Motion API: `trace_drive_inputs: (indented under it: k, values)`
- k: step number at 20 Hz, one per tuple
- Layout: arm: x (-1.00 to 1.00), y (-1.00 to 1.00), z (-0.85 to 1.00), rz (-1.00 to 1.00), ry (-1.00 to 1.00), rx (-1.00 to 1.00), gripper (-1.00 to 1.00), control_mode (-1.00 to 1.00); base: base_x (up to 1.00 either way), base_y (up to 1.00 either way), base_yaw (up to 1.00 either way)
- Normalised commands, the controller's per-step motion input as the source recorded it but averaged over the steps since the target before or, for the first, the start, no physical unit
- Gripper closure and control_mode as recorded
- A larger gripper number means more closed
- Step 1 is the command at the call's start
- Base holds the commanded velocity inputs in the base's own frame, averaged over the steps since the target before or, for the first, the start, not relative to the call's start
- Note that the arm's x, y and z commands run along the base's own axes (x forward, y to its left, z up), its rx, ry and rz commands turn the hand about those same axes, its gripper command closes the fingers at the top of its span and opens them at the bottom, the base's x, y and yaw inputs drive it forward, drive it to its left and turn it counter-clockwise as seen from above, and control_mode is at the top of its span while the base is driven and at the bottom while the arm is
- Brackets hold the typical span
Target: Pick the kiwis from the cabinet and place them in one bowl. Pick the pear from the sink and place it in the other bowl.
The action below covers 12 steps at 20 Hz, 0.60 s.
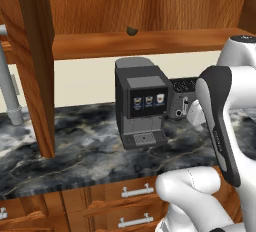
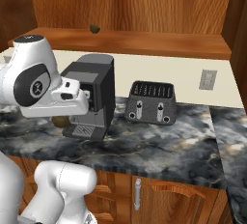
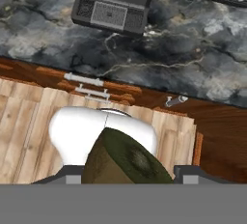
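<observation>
You see cabinet point(image 1: 150, 6) open, one kiwi point(image 1: 132, 30) on its shelf, its long axis unclear; gripper point(image 3: 128, 177) clamped on second kiwi point(image 3: 126, 159), long axis pointing up and left, above the floor.

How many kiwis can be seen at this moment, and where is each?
2. One kiwi sits on the open cabinet's shelf; the other kiwi is held in the end effector, above the floor.

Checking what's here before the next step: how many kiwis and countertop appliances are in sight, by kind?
Kiwis: 2, one on the cabinet shelf, one in the gripper
Coffee machines: 1
Toasters: 1
Total: 4
</observation>
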Motion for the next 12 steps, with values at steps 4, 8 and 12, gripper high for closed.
trace_drive_inputs:
  k: [4, 8, 12]
  values:
    - [0.15, -0.18, 0.00, -0.38, 0.00, 0.00, 1.00, -1.00, 0.00, 0.00, 0.00]
    - [0.13, -0.09, 0.00, -0.22, 0.00, 0.00, 1.00, -1.00, 0.00, 0.00, 0.00]
    - [0.01, 0.00, -0.02, -0.09, 0.00, 0.00, 1.00, 1.00, -0.09, 0.01, -0.07]
